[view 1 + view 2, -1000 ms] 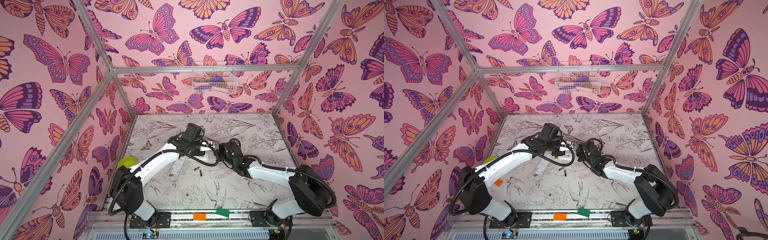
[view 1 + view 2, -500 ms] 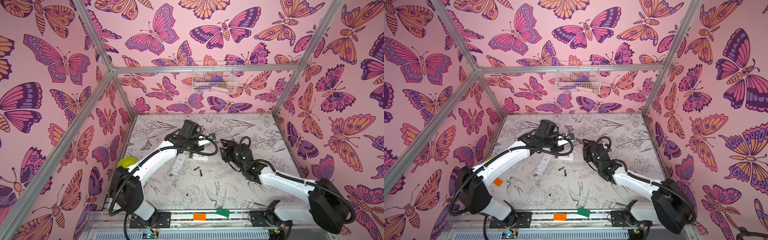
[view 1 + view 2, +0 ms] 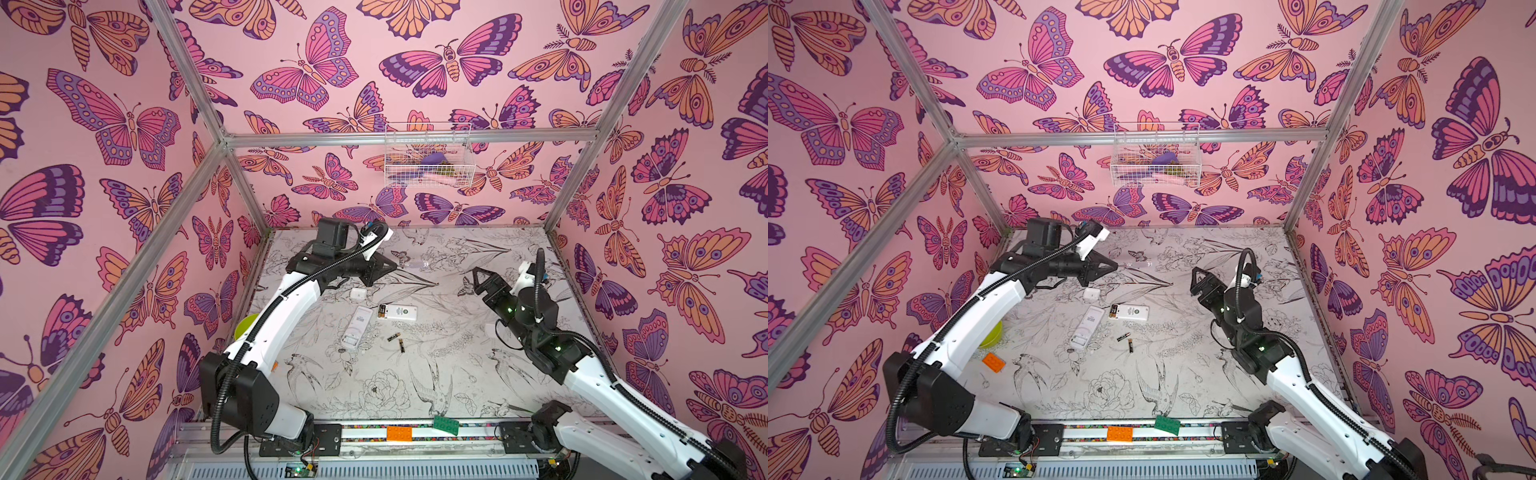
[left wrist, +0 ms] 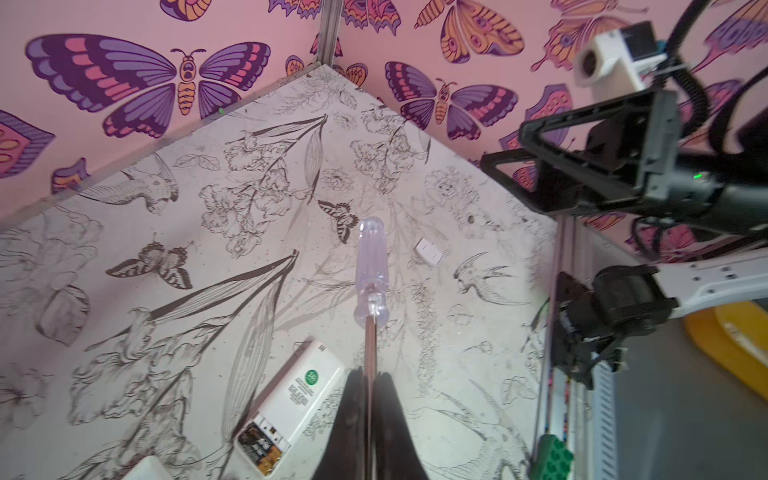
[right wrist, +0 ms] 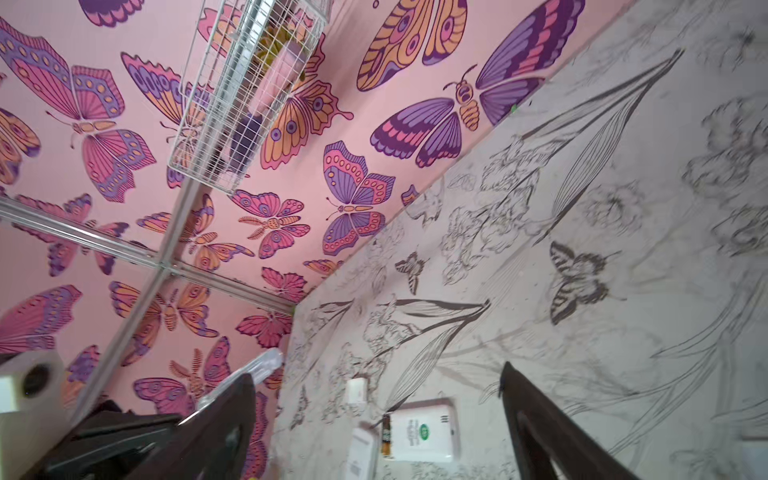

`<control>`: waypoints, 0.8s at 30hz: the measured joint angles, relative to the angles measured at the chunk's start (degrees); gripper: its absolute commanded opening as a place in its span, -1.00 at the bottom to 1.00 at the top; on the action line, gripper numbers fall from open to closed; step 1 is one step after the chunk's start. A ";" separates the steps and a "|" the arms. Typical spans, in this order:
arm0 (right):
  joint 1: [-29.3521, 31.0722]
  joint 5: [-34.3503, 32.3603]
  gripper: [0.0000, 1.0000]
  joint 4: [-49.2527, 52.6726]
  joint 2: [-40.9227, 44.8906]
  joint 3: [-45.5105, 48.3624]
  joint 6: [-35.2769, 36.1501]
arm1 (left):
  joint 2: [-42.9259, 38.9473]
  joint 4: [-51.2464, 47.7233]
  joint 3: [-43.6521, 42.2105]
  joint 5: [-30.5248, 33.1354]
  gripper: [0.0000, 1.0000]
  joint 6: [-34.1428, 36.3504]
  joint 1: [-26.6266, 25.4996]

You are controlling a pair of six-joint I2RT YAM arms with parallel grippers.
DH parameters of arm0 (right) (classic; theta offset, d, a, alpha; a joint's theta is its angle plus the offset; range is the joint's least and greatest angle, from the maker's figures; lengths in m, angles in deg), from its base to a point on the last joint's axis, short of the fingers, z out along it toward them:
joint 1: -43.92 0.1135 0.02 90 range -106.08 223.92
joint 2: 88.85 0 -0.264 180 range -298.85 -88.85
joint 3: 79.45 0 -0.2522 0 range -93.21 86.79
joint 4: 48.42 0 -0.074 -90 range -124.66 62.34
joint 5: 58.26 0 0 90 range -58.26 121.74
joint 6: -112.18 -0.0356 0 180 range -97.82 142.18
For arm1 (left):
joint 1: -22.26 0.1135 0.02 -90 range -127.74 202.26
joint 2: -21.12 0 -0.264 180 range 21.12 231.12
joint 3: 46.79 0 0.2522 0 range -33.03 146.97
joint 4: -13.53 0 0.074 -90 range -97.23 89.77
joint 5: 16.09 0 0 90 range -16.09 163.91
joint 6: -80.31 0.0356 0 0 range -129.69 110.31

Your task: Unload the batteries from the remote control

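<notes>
The clear-handled steel screwdriver is pinched by its shaft in the left claw, probably held as a prying tool; the right claw is spread wide. In the white rectangular remote near the left claw, black gold-ended batteries are seated, their count blurred; two loose batteries are left apart from both claws

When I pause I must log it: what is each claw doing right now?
Left claw: closed on the screwdriver, gripping its metal shaft.
Right claw: open, holding nothing.

left claw gripping screwdriver, remote below
</notes>
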 measured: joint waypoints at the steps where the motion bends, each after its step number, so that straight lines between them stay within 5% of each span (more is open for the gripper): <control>1: -1.27 2.47 0.99 0.20 -0.42 -0.28 2.16 | -0.39 1.11 -1.57 -2.14 -1.00 -1.81 0.61; 10: -9.40 28.96 0.92 -1.84 -14.29 -8.50 11.30 | 0.92 16.22 -12.83 -14.29 -1.00 -20.04 3.28; 24: -12.39 61.48 0.69 -12.63 -32.37 -18.64 7.50 | 6.86 35.12 -18.73 -25.57 -1.00 -34.71 4.33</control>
